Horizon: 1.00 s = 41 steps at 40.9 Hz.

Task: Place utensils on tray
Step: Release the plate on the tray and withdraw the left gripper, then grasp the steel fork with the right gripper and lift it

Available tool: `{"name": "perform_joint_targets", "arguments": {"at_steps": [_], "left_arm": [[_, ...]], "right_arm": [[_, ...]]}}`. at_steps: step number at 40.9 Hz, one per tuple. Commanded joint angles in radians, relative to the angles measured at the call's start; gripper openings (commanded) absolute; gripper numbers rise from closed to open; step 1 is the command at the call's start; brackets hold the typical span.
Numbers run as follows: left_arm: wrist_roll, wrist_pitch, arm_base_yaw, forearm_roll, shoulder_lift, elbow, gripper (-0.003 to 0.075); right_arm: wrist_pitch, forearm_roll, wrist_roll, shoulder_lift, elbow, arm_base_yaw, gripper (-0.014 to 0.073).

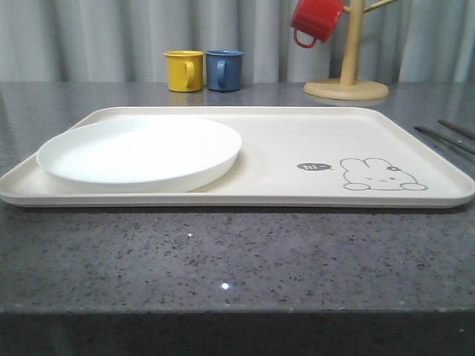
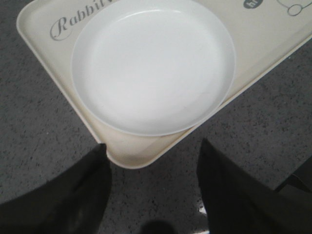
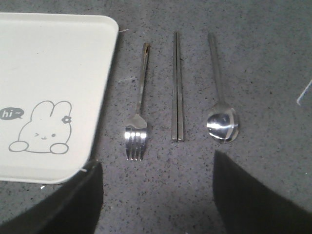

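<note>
Lying flat right of tray [image 3: 53, 73]: fork [image 3: 139, 109], chopsticks [image 3: 177, 92], spoon [image 3: 220, 105] (thin, stiff, slippery steel); pinch mid-handle. Right gripper [image 3: 156, 195], left gripper [image 2: 151, 195] spread, empty.

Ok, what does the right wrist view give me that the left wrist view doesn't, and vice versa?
Right wrist: the fork, chopsticks and spoon, side by side on the counter, off the tray.
Left wrist: the round white plate on the tray, plus the "Rabbit" script.
Both: a tray corner, the "hi" bubble, the speckled grey counter, and an open end effector.
</note>
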Motion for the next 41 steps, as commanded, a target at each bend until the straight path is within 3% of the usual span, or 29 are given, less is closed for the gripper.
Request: {"name": "perform_joint_targets", "arguments": {"at_steps": [1,10,21,30,38,41], "left_arm": [[-0.084,-0.073,-0.025,0.047,-0.092,0.02,0.0389],[-0.084,-0.073,-0.025,0.047,-0.232,0.056,0.0389],[-0.084,-0.073,-0.025,0.047,-0.255,0.056,0.0389],[-0.084,-0.073,-0.025,0.047,-0.255,0.056,0.0389],[-0.084,-0.073,-0.025,0.047,-0.255,0.056,0.0389],[-0.084,-0.073,-0.025,0.047,-0.255,0.056,0.0389]], "right_arm": [[-0.063,-0.002,-0.005,0.01,-0.032,-0.005,0.0508],[-0.069,0.0,-0.005,0.01,-0.032,-0.005,0.0508],[-0.044,0.027,-0.018,0.042,-0.061,-0.005,0.0507],[0.14,0.036,-0.049,0.236,-0.205,0.036,0.0507],[0.204,0.035,-0.055,0.441,-0.316,0.082,0.0506],[0.226,0.019,-0.055,0.518,-0.357,0.082,0.0465]]}}
